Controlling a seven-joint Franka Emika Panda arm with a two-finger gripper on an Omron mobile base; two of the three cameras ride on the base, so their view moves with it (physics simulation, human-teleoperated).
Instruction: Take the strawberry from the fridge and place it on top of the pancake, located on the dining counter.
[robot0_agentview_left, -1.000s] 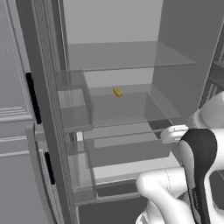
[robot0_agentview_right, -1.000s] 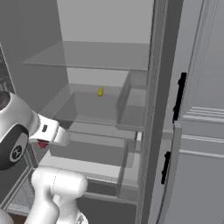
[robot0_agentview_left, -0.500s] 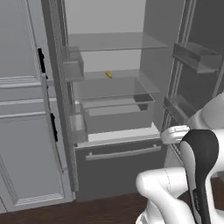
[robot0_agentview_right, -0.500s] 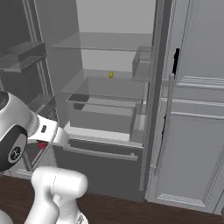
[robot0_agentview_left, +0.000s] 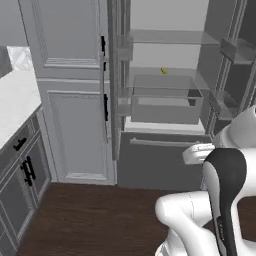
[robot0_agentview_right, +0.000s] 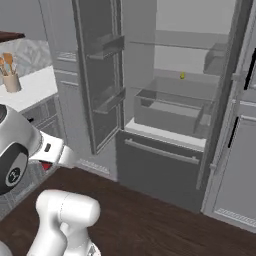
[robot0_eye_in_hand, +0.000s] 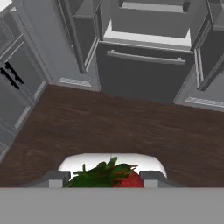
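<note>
backing away, the base has left the open fridge (robot0_agentview_left: 165, 95) farther off; the gripper (robot0_eye_in_hand: 105, 177) clasps the strawberry (robot0_eye_in_hand: 114, 176) between its fingertips, the dining counter presumably somewhere behind.

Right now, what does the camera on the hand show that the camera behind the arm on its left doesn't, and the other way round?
The hand view has the strawberry, red with green leaves, sitting between the gripper tips above dark wood floor. The left base view has a small yellow item on a fridge shelf, tall grey cabinets and a white wall counter. Both show the open fridge with its bottom drawer's silver handle.
</note>
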